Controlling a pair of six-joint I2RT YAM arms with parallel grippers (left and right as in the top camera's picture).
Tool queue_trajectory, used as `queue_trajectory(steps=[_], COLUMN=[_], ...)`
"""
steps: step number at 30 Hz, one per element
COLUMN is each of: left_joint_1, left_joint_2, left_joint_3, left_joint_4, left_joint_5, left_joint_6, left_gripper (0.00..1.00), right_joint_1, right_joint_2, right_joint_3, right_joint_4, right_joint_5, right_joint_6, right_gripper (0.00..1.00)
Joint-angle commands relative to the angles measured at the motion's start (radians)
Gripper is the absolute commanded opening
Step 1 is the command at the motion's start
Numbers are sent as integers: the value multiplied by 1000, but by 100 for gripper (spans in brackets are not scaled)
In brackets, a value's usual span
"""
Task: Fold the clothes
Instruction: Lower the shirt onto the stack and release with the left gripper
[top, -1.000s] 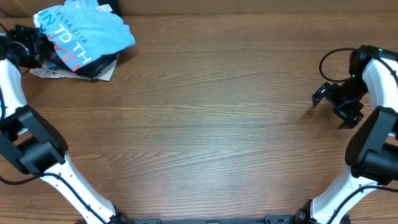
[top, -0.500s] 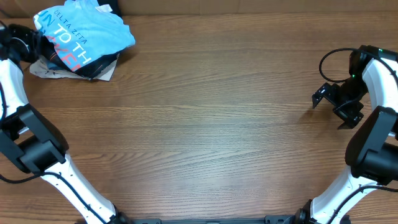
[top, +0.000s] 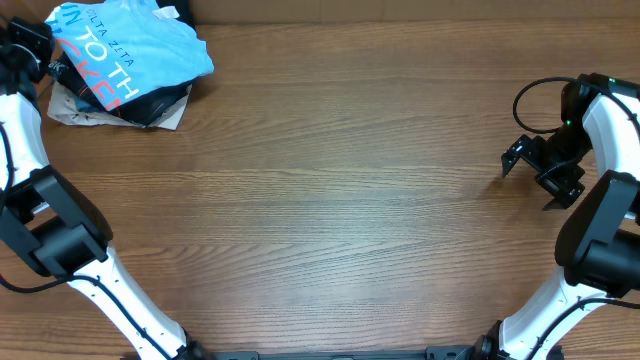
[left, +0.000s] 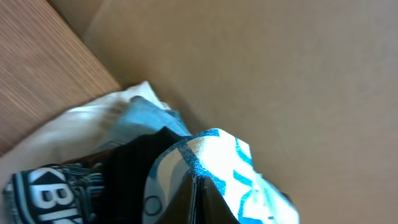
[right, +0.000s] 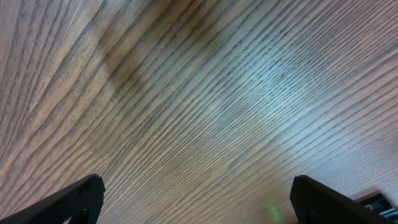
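The clothes, a sky-blue T-shirt (top: 135, 50) with white and red lettering, lie crumpled on a pile at the table's far left corner. My left gripper (top: 42, 48) sits at the shirt's left edge. In the left wrist view that gripper (left: 194, 200) is shut, with a fold of the blue T-shirt (left: 227, 158) pinched between the dark fingers. My right gripper (top: 535, 168) hovers far off at the right side of the table. It is open in the right wrist view (right: 199, 199), with only bare wood between its fingertips (right: 81, 196).
Under the shirt lie black garments (top: 160, 104) and a pale printed one (top: 72, 110). A brown cardboard wall (left: 261, 68) stands right behind the pile. The wooden table (top: 330, 200) stretches between the two arms.
My left gripper closed on the shirt's left edge and drew back toward the far left corner. The blue shirt shifted slightly left with it. The right arm stayed still.
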Motion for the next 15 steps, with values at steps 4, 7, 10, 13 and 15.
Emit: queue_trajectory(steps=[4, 7, 10, 13, 15], left_joint_1=[-39, -38, -26, -21, -21], left_joint_2=[4, 4, -8, -44, -78], left_joint_3=[17, 17, 18, 18, 21], left_joint_4=[-131, -198, -225, -223, -216], left_joint_5=[-287, -393, -336, -312, -336], left_joint_6=[248, 270, 253, 208, 206], left_gripper=[17, 52, 54, 67, 72], right_joint_1=[0, 0, 0, 0, 0], right_joint_2=[-9, -9, -9, -9, -9], right_joint_3=[18, 18, 18, 18, 18], right_joint_4=[-1, -6, -6, -10, -13], right_joint_5=[-8, -8, -8, -9, -9], right_joint_6=[-3, -3, -4, -8, -23], right_gripper=[100, 100, 100, 100, 100])
